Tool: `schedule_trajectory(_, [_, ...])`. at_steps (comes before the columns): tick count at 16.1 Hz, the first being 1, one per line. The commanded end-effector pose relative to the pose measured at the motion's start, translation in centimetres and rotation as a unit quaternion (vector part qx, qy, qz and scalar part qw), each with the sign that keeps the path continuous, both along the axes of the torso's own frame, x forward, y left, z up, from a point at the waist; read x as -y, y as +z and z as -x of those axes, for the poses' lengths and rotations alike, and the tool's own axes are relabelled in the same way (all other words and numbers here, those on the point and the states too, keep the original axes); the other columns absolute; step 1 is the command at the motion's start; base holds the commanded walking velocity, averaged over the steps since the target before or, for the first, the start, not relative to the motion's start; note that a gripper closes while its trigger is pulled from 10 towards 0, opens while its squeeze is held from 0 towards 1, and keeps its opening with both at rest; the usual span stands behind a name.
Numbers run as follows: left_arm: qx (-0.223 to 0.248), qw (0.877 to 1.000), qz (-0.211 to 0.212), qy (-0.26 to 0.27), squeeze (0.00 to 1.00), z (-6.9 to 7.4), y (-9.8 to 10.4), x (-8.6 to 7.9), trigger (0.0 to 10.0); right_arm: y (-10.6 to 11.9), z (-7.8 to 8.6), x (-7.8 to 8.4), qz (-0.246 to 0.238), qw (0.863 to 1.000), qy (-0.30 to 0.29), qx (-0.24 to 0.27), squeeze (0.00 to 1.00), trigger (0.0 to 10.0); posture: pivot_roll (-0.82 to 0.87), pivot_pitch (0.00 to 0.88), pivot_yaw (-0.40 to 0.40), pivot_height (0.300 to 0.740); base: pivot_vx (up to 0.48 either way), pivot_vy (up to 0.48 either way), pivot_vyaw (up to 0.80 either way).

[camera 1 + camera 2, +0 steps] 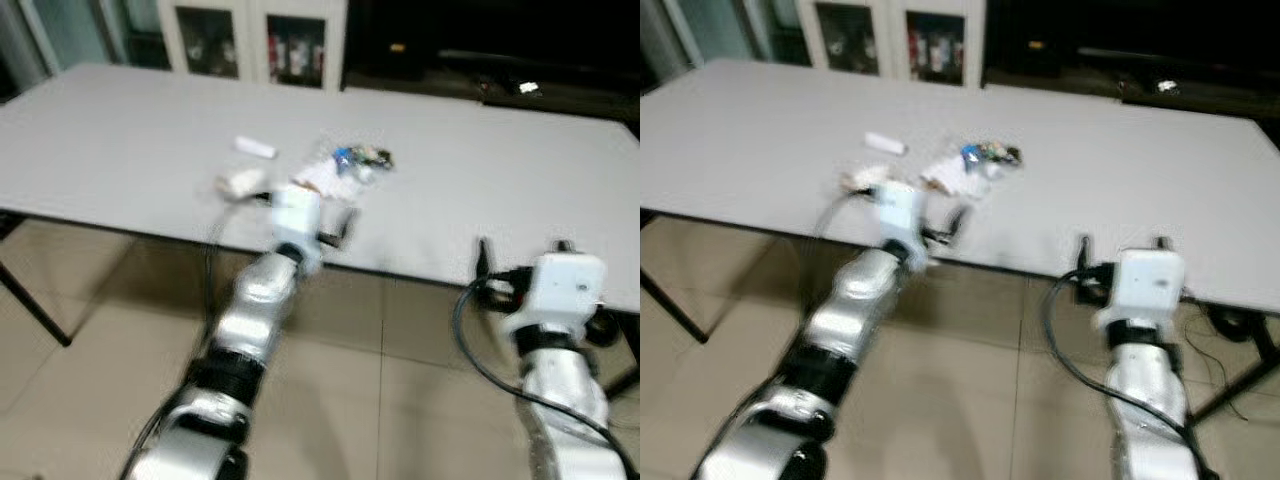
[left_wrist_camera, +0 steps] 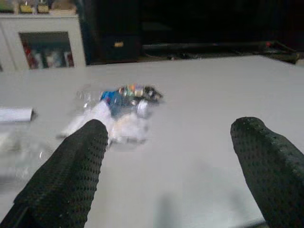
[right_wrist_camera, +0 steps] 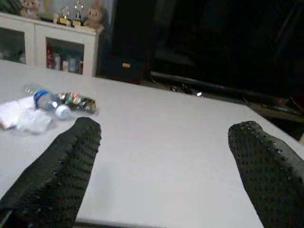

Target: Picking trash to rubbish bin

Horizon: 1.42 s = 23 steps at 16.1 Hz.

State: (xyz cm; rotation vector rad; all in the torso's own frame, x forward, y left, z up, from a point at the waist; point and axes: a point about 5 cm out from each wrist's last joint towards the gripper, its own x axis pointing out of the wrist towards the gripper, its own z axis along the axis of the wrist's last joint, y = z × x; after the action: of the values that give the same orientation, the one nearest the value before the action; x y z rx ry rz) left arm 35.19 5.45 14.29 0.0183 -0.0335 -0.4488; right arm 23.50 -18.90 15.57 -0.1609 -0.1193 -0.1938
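While both grippers stand spread, the left gripper (image 2: 168,156) faces the trash (image 1: 345,165) on the table (image 1: 500,190). The right gripper (image 3: 164,161) holds nothing at the table edge.

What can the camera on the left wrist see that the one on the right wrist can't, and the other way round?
Left wrist view alone: a small white roll lying on the table beside the trash. Right wrist view alone: stuffed toys on top of the white cabinet. Both: that gripper's own two black fingers spread wide, the grey table, the clear plastic bottle with a blue label, crumpled white paper, and the glass-door cabinet behind.
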Motion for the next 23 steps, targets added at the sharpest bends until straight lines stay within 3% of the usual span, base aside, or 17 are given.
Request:
schedule_trajectory(1, [0.007,1.000,-0.007,0.013,0.00,-0.4,0.3,-1.0,10.0,0.5,-0.1,-0.5,-0.002,1.000,0.008,0.013,0.00,10.0,0.09,0.023,-0.045,0.740,0.450,0.000,0.00])
schedule_trajectory(8, [0.015,1.000,-0.005,0.023,0.00,-0.3,0.4,-0.8,10.0,0.8,-0.2,-0.6,0.012,1.000,0.011,0.019,0.00,10.0,0.10,0.021,-0.048,0.740,0.215,0.000,0.06])
schedule_trajectory(19, [0.017,1.000,0.003,0.018,0.00,-0.2,0.5,-0.6,10.0,2.2,-0.1,-0.6,0.053,0.997,0.003,0.049,0.00,10.0,0.10,0.024,-0.047,0.740,0.000,0.000,0.77])
schedule_trajectory(23, [0.014,1.000,-0.002,0.014,0.00,-0.1,0.3,-0.8,10.0,2.3,0.0,-0.6,0.037,0.998,0.002,0.055,0.00,10.0,0.10,0.026,-0.049,0.740,0.000,0.000,0.40])
